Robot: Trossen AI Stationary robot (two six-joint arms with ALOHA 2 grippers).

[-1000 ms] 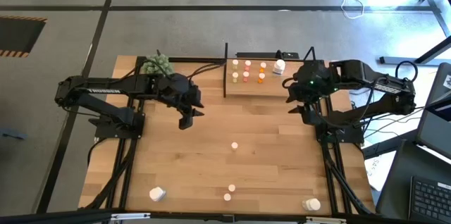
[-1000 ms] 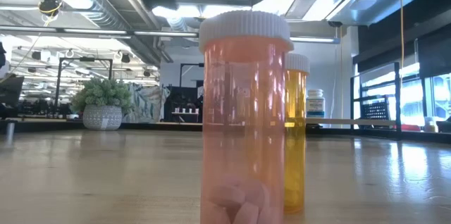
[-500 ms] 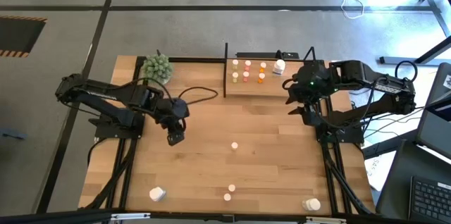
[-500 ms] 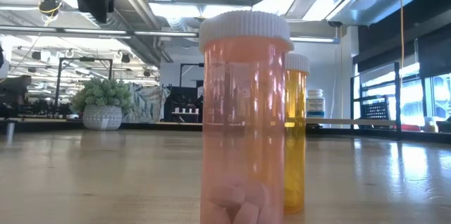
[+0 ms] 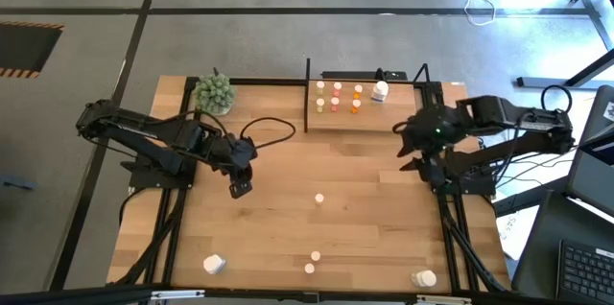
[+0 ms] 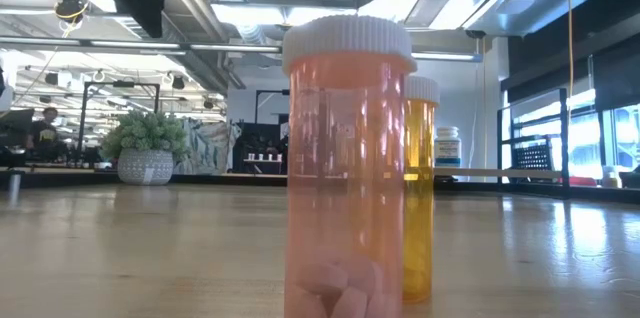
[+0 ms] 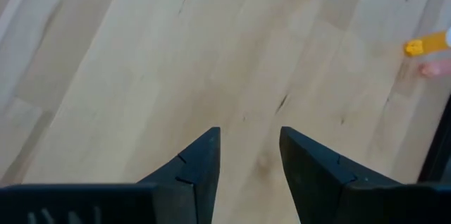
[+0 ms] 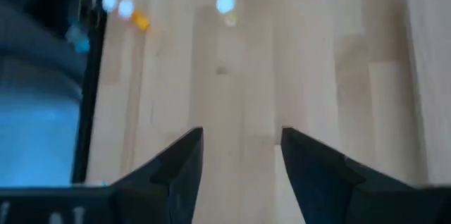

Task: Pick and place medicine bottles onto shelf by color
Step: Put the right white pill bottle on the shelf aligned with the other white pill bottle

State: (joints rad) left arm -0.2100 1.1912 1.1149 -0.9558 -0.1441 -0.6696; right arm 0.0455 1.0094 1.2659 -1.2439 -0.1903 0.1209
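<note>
The right gripper (image 5: pixel 414 154) has pulled back from the shelf (image 5: pixel 363 116), both grippers' jaws apart and empty, left gripper (image 5: pixel 237 188) ready for another bottle (image 5: pixel 319 198).

- The shelf (image 5: pixel 365 113) stands at the far edge of the bench (image 5: pixel 365 238), near the middle, framed by thin black uprights.
- On it stand small medicine bottles (image 5: pixel 337 95) in rows, with white tops and yellow-green, pinkish-red and orange bodies, and a larger white bottle (image 5: pixel 380 90) at its right end.
- A green plant ball (image 5: pixel 215 93) sits near the bench's far left corner.
- The left gripper (image 5: pixel 238 187) hangs over the left half of the bench, nothing in it.
- The right gripper (image 5: pixel 413 155) hangs by the right edge, just in front of the shelf's right end.
- One white-topped bottle (image 5: pixel 319 198) stands mid-bench; two more small ones (image 5: pixel 312 263) stand near the front edge.
- Larger white bottles lie near the front left corner (image 5: pixel 213 265) and front right corner (image 5: pixel 424 278).
</note>
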